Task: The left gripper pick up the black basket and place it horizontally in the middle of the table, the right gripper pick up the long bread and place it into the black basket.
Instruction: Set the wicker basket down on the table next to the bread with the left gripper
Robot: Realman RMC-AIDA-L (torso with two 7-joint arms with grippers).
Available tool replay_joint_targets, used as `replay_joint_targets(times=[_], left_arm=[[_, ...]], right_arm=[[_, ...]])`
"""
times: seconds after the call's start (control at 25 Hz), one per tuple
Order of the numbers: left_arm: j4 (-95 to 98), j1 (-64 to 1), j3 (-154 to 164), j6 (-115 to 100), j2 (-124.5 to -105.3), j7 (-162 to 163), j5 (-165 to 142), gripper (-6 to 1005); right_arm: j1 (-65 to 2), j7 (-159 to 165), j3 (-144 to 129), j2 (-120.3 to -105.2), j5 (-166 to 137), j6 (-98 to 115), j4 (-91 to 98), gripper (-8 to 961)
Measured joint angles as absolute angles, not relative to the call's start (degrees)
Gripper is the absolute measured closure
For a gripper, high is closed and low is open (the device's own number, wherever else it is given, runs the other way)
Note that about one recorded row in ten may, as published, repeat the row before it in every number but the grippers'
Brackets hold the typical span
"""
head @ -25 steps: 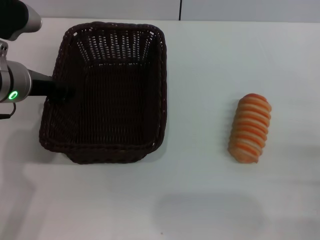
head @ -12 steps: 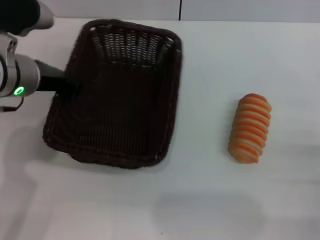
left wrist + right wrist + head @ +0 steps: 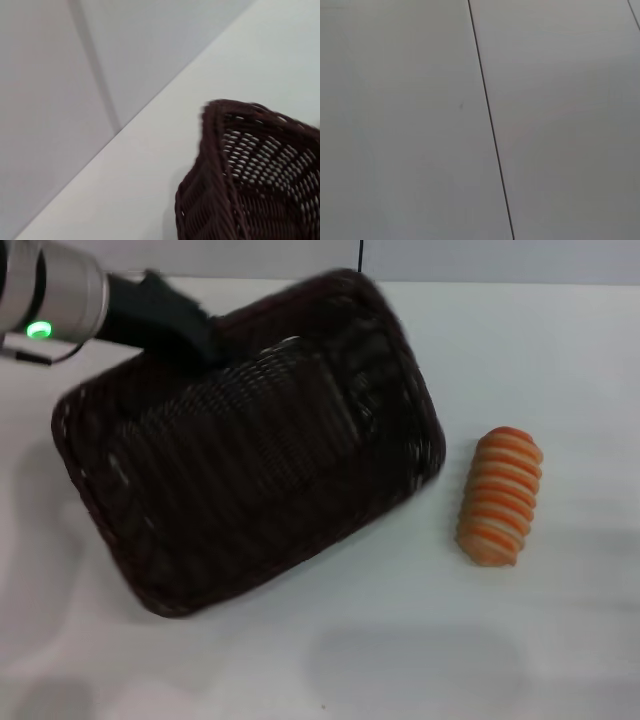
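My left gripper [image 3: 200,335] is shut on the far rim of the black basket [image 3: 250,450], which hangs tilted and turned at an angle above the white table [image 3: 420,640], its right end close to the long bread. The basket's rim and woven wall also show in the left wrist view [image 3: 240,170]. The long bread [image 3: 499,496], orange-tan with pale ridges, lies on the table to the right of the basket, a small gap between them. My right gripper is out of view; the right wrist view shows only a pale wall.
A grey wall with a dark seam [image 3: 360,258] runs behind the table's far edge. White tabletop lies in front of the basket and to the right of the bread.
The left gripper has lifted the basket, carried it toward the right and turned it from lengthwise to diagonal. The bread has not moved.
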State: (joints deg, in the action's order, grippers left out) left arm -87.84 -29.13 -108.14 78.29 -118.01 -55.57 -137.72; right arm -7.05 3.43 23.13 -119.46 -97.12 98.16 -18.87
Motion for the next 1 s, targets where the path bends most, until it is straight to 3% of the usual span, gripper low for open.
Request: replay_joint_targets(times=[0.36,1.0], left_arm=[[-77.75,-41.15,-117.49,96.01,-117.99,-69.04,-129.31,800],[-66.79,-47.44,-116.01,95.73,-117.97,-72.18,-132.29,736]], right_arm=[[-6.6,3.43,21.27,-119.54,-97.09,98.94,-19.48,218],[-6.25,3.56,19.95,-119.53,-97.09,99.32,-19.51,225]])
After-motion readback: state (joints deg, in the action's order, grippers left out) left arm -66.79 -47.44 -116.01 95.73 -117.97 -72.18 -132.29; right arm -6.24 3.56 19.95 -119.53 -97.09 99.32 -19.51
